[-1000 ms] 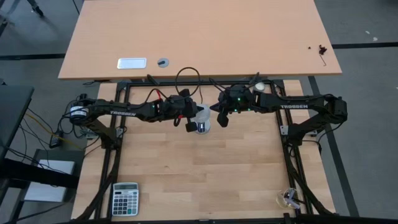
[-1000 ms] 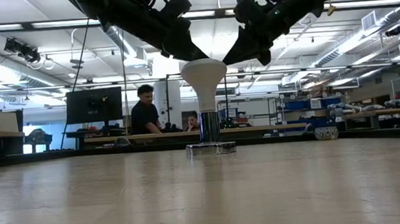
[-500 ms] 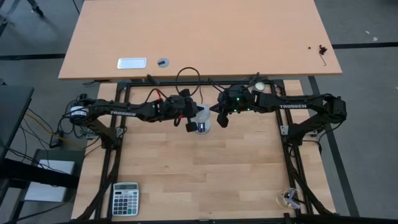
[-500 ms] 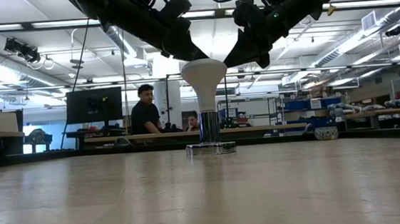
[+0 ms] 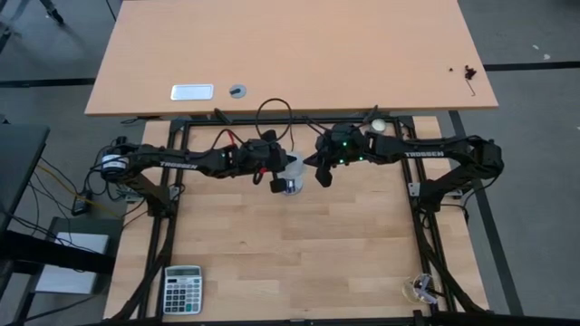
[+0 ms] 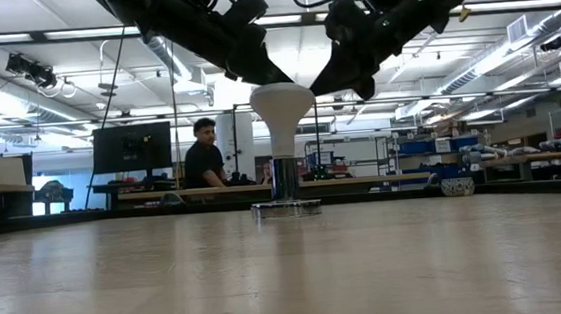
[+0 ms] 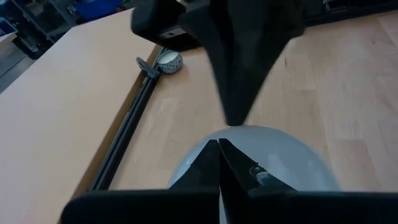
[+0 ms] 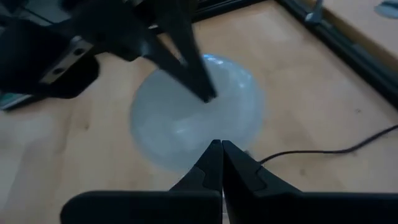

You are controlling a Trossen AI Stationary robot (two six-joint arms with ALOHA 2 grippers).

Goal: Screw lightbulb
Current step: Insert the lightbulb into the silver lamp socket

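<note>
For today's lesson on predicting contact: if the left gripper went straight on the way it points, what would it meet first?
The lightbulb: the shut left gripper points down at its dome, probably already touching it.

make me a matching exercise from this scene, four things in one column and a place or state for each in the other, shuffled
Things:
1. lightbulb
2. left gripper
3. calculator
4. right gripper

Places or states:
A. lying at the near left corner of the table
B. standing upright, dome up, in the socket base
C. shut, on the bulb's right side in the high view
D. shut, on the bulb's left side in the high view

Pairs: 1-B, 2-D, 3-A, 4-C
</note>
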